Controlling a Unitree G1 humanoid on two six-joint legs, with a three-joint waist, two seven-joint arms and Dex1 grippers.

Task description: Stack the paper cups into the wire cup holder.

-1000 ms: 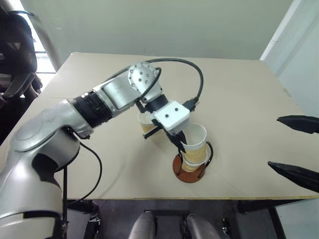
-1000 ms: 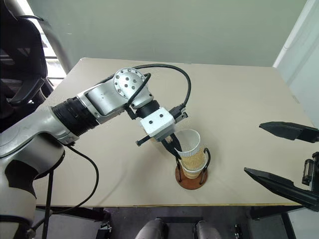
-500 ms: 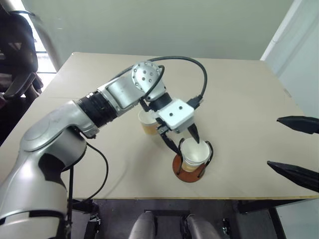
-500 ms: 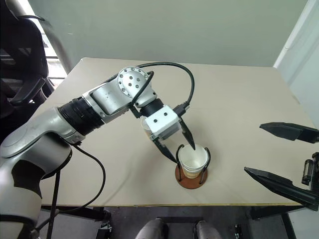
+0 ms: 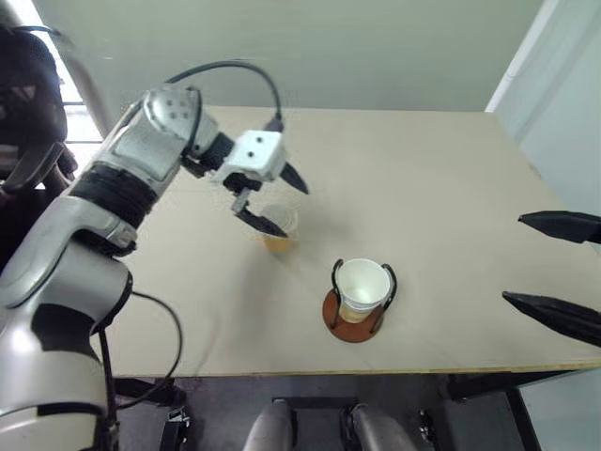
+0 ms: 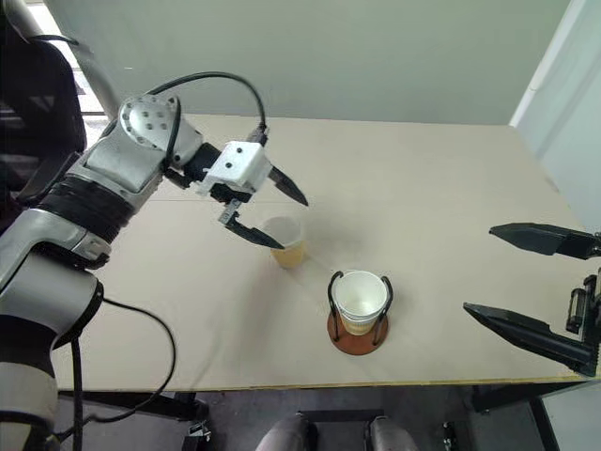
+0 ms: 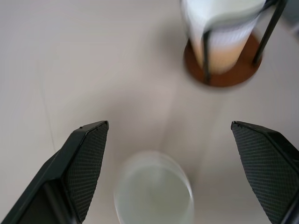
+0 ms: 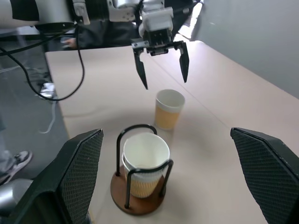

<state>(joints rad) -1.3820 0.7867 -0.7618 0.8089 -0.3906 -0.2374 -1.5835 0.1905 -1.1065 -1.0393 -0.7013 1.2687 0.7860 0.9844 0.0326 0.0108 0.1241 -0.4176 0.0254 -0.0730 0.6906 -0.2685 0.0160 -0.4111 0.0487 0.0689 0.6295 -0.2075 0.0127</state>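
The wire cup holder [image 5: 355,331] stands near the table's front edge, with two nested paper cups [image 5: 362,285] seated between its black loops. A third paper cup [image 5: 278,228] stands upright on the table, behind and to the left of the holder. My left gripper [image 5: 286,205] hangs open just above that loose cup with nothing between its fingers. The left wrist view looks down on the loose cup [image 7: 154,193] between the spread fingers, with the holder [image 7: 224,70] beyond. My right gripper [image 5: 515,260] is open and empty at the right edge, well clear of the holder.
The beige table [image 5: 423,178] has bare room behind and to the right of the holder. A dark chair [image 5: 28,103] stands off the table's left side. A grey wall runs behind the far edge.
My left gripper opened and let its cup drop into the one in the holder. It then swung back and to the left, over the loose cup. The right arm stayed put.
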